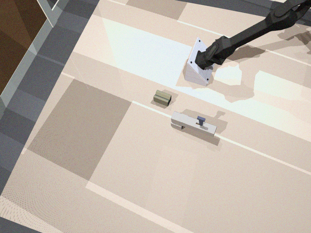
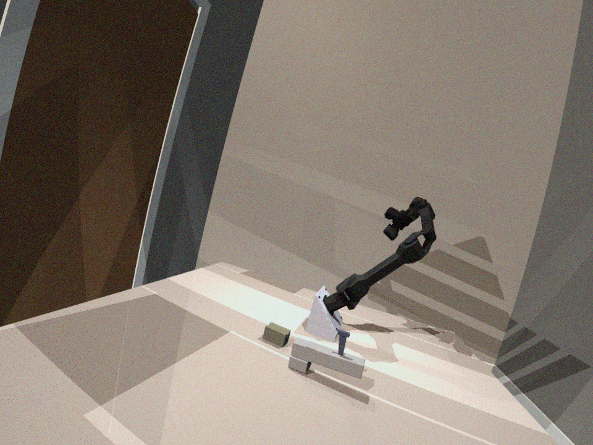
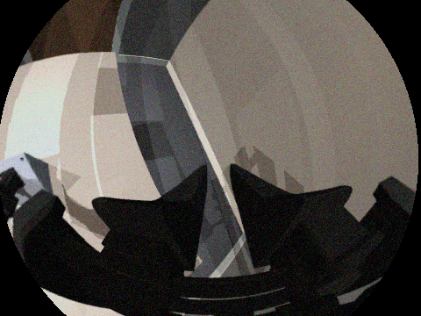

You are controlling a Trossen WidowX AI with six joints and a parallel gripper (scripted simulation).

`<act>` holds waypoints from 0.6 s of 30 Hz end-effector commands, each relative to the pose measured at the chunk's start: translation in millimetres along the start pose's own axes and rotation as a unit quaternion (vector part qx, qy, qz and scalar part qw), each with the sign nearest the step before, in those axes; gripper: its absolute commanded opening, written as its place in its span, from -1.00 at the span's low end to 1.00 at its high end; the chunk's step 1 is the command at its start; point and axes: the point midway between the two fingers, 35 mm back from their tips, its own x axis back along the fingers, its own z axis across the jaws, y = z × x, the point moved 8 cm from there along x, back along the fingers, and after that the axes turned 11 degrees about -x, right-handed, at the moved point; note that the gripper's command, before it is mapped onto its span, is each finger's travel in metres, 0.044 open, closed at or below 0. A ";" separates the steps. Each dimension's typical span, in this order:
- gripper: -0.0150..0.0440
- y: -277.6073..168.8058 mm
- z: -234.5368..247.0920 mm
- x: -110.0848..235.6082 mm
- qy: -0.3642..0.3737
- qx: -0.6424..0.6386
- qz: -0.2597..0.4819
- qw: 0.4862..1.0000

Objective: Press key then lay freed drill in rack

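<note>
A long grey block (image 1: 187, 122) (image 2: 320, 356) lies on the table. A small blue-grey T-shaped drill (image 1: 201, 120) (image 2: 342, 340) stands upright in its slot. A small grey piece (image 2: 299, 364) sits under the block's left end; I cannot tell whether it is the key. The olive grooved rack (image 1: 162, 97) (image 2: 277, 334) lies to the block's left. My gripper (image 2: 390, 225) (image 3: 217, 168) is raised high in the air, far above and behind these things, pointing away from them. Its fingers stand close together with only a narrow gap and nothing between them.
The arm rises from a white wedge-shaped mount (image 1: 194, 72) (image 2: 318, 318) just behind the grey block. A dark doorway and a grey frame (image 2: 162, 143) stand at the left. The table's edge runs along the left (image 1: 37, 75).
</note>
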 end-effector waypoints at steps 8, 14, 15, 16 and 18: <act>-0.49 128.6 77.0 42.4 0.080 0.072 -0.174 0.979; -0.49 177.5 132.3 73.5 0.146 0.122 -0.243 0.951; -0.49 184.2 142.2 79.6 0.157 0.131 -0.253 0.946; -0.49 190.4 152.3 85.8 0.169 0.139 -0.262 0.940; -0.49 201.7 173.1 98.8 0.192 0.157 -0.279 0.928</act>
